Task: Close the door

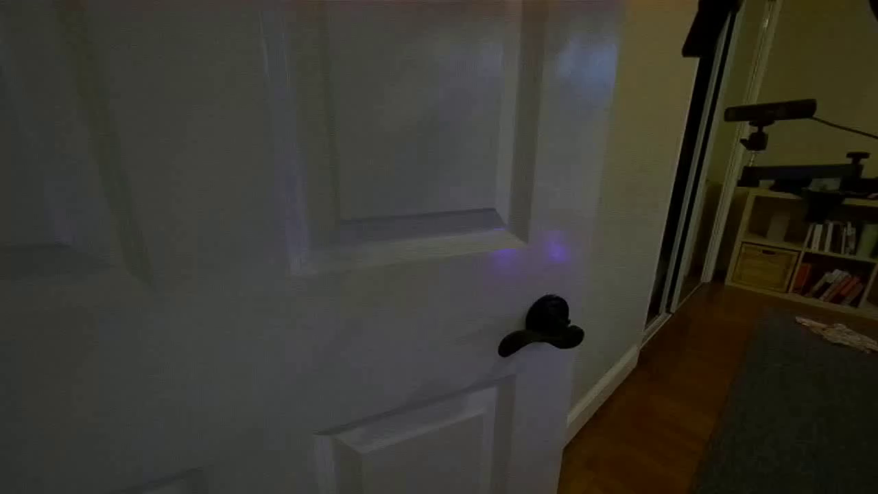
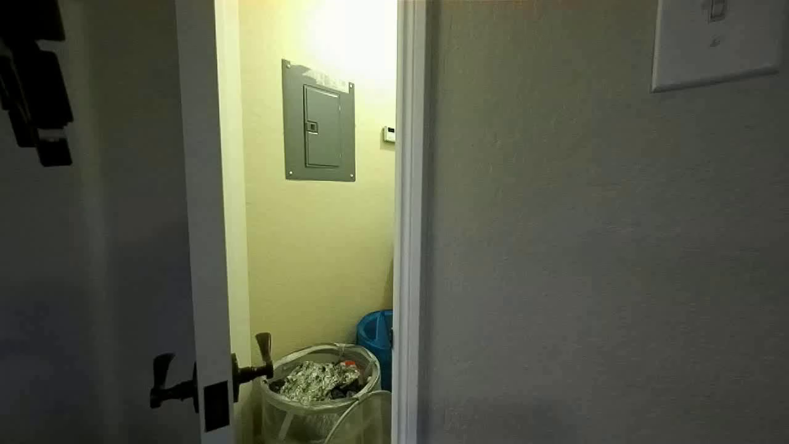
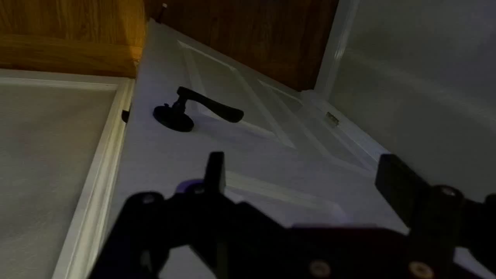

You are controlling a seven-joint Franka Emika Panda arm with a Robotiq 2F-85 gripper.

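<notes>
The door (image 1: 206,336) was found ajar, its white panelled face filling the left and middle of an exterior view. In an exterior view its edge stood apart from the frame (image 2: 410,246), a lit wall (image 2: 320,246) showing through the gap. A dark latch plate (image 2: 216,406) was set in that edge, and levers (image 2: 166,382) projected from both faces.

The wrist view placed the gripper (image 3: 304,170) before the door. Its fingers (image 3: 215,170) were spread wide, the door visible between them; whether either touched it could not be determined. The black lever in that view was apart from the fingers. A hinge (image 3: 332,118) was noted along the far side.

Through the gap were recorded a grey panel (image 2: 327,126), a hamper (image 2: 308,408) holding crumpled, foil-like material (image 2: 314,379), and a blue bin (image 2: 373,336) just behind it, partly hidden by the frame. A switch plate (image 2: 718,55) was fixed at upper right.

Right of the door, a rug (image 1: 789,398) lay on the wood floor (image 1: 617,439). Beyond stood a shelf (image 1: 772,243) with books (image 1: 833,237) and a basket (image 1: 765,267).
</notes>
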